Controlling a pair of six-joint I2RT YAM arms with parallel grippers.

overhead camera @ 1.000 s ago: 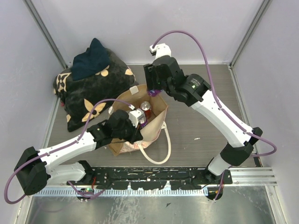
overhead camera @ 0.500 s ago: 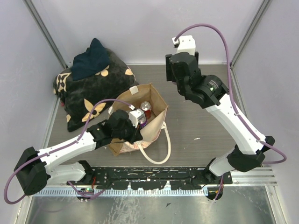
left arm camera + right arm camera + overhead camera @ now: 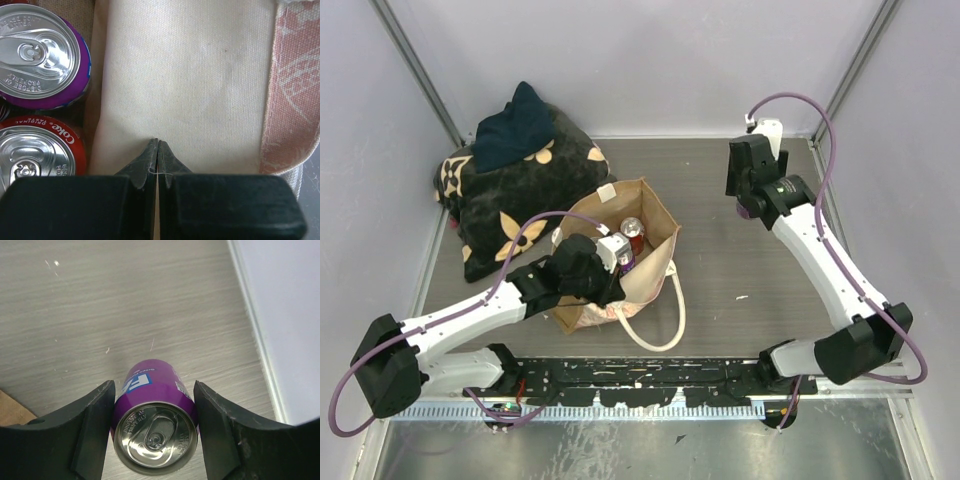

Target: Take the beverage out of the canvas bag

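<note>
The tan canvas bag (image 3: pixel 655 250) stands open at the table's middle left, with a cream handle (image 3: pixel 665 325) looped toward the front. My left gripper (image 3: pixel 618 272) is shut on the bag's near rim; in the left wrist view its tips (image 3: pixel 158 143) pinch cream fabric (image 3: pixel 185 75). Inside the bag stand a purple can (image 3: pixel 42 52) and a red Coke can (image 3: pixel 40 150). My right gripper (image 3: pixel 152 390) is shut on another purple beverage can (image 3: pixel 152 412), held over the table near the right wall. From above, the right gripper (image 3: pixel 748 192) is far right of the bag.
A black cushion (image 3: pixel 520 200) with tan flower marks lies at the back left, with a dark blue cloth (image 3: pixel 515 130) on top. Enclosure walls stand close on the left, back and right. The table's right edge strip (image 3: pixel 250 325) runs beside the held can.
My right arm has swung from over the bag's far rim to the right, carrying the purple can. The left arm and the bag have not moved.
</note>
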